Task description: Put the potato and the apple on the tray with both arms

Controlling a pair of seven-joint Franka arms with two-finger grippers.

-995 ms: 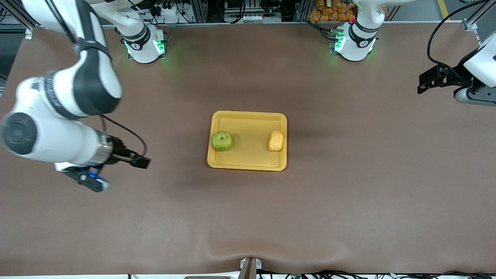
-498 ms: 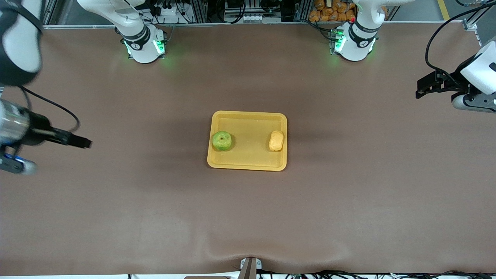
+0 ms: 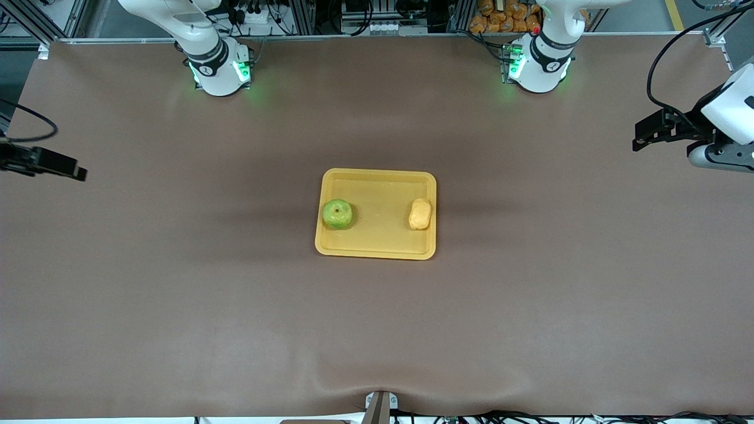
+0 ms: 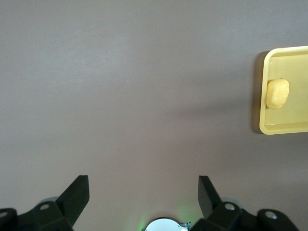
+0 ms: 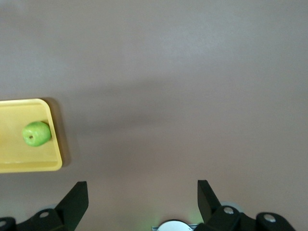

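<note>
Claws first: the left claw [image 3: 645, 131] hangs at the right edge of the frame, over bare brown surface [image 3: 530, 306] at the left arm's end, fingers spread wide and carrying nothing. Its wrist view confirms it, with the 2 black fingers [image 4: 77, 195] standing well apart over empty brown. The right claw [image 3: 65, 169] pokes in from the left edge of the frame, over the right arm's end of the surface, and its own wrist view shows its fingers [image 5: 77, 197] equally splayed, nothing between them.

Now the goods. Dead center sits the tray [image 3: 377, 176], and both items are on it: the apple [image 3: 337, 214] rests against the tray's rim toward the right arm's end, the potato [image 3: 420, 214] near the rim toward the left arm's end, the 2 well apart. That layout makes sense, since each piece lies on the side of the arm that could reach it without crossing the other. Judging by this, the placing is done.

As for pose, both arms are pulled out wide, wrists aimed down at the surface, each wrist camera catching only the tray's near end. Bases [image 3: 221, 70] glow green at the top of the frame. Both arms are clear of the tray, the left parked, the right still moving away.
</note>
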